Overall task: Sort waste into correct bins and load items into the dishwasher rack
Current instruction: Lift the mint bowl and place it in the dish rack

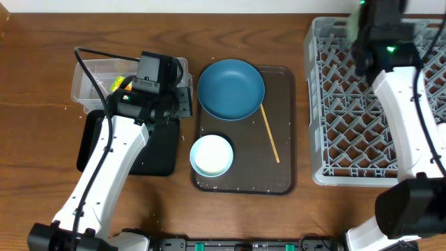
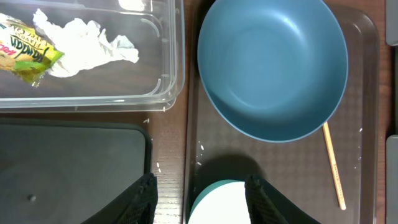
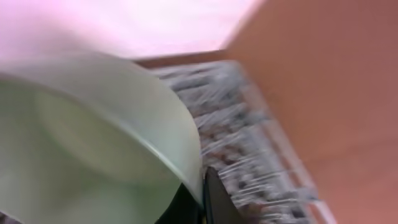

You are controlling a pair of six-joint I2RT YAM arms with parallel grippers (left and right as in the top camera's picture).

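Clear plastic tub (image 2: 168, 62) already holds the glossy yellow wrapper (image 2: 28, 59) and crumpled tissue (image 2: 87, 46); matte black tray (image 2: 68, 168) is bare. Smooth dark-blue plate (image 1: 231, 88), white bowl (image 1: 211, 155) and thin wooden stick (image 1: 270, 134) sit on the brown serving tray (image 1: 282, 178), not yet loaded, with white grains (image 2: 200, 147) scattered there. Left gripper (image 2: 200, 199) hangs part open above the white bowl. Right gripper (image 3: 199, 196) pinches the pale mint bowl (image 3: 93, 143) by its rim over the grey lattice rack (image 1: 362, 139). Cup not visible.
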